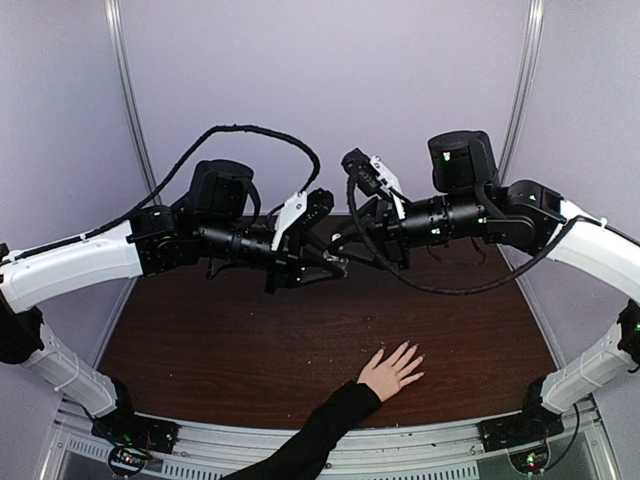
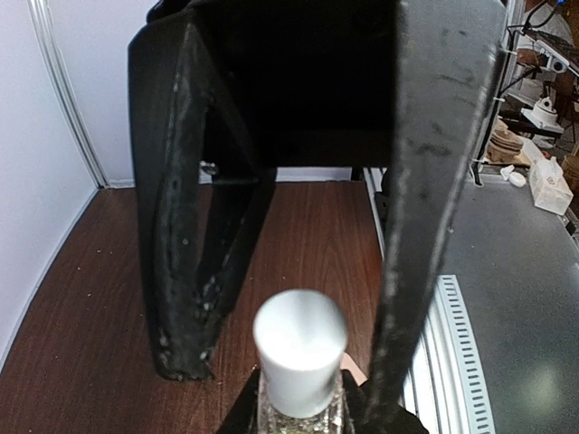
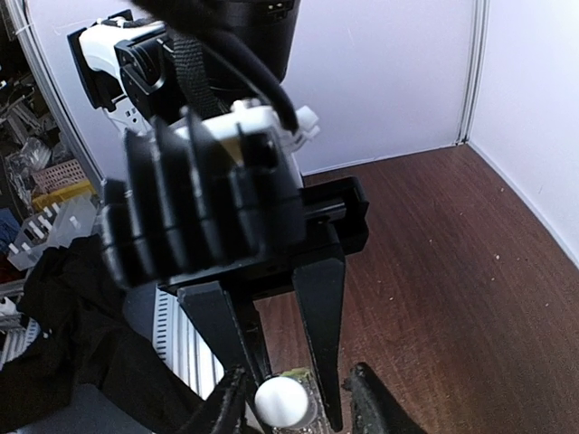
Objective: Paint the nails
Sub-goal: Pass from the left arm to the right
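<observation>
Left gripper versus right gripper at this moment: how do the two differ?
The left gripper is shut on the small glass bottle; the right gripper is open, holding nothing. The left grips the glass body, while the right straddles the white cap. Both meet above the table, away from the hand.

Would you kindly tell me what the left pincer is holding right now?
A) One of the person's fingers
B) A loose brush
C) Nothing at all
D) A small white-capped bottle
D: in the left wrist view, the left pincer is shut on a small white-capped bottle, whose cap stands up between the two fingers.
</observation>
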{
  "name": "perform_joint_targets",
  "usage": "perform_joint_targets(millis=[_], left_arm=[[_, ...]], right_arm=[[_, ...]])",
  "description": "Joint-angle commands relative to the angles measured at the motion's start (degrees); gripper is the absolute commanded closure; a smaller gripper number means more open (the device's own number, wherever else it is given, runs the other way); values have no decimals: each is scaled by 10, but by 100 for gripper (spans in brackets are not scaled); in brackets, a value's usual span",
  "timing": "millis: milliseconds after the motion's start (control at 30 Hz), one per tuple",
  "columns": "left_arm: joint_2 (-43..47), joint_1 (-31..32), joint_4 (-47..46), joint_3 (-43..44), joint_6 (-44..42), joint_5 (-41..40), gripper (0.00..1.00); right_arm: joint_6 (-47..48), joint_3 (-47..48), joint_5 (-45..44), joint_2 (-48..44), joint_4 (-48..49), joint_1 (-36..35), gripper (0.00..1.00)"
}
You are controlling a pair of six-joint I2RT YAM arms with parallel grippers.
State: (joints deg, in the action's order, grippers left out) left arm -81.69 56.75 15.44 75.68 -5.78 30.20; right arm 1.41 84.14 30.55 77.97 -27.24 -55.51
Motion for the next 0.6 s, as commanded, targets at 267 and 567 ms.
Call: perform_joint_targets(millis=[267, 567], left_arm=[[-4, 1, 2, 20, -8, 2, 100], [-6, 0, 8, 23, -1, -10, 100]], right_arm=[[7, 16, 11, 5, -19, 2, 86], [10, 13, 10, 2, -22, 2, 97]])
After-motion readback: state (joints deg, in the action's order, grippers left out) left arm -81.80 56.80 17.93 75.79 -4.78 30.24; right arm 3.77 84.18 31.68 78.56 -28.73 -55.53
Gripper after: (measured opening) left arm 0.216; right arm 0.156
